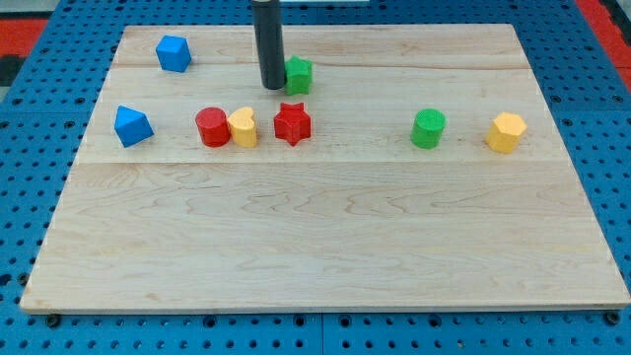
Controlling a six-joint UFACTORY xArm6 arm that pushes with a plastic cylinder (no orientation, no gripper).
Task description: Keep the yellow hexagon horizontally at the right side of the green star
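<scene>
The yellow hexagon [506,132] sits near the board's right edge. The green star [299,74] lies near the view's top centre, partly hidden by my rod. My tip [271,86] rests on the board, touching or almost touching the green star's left side. The hexagon is far to the right of the star and lower in the view.
A green cylinder [428,128] stands left of the hexagon. A red star [292,123], a yellow heart [243,127] and a red cylinder [212,127] form a row below my tip. Two blue blocks [173,53] [132,125] lie at the left of the wooden board [325,247].
</scene>
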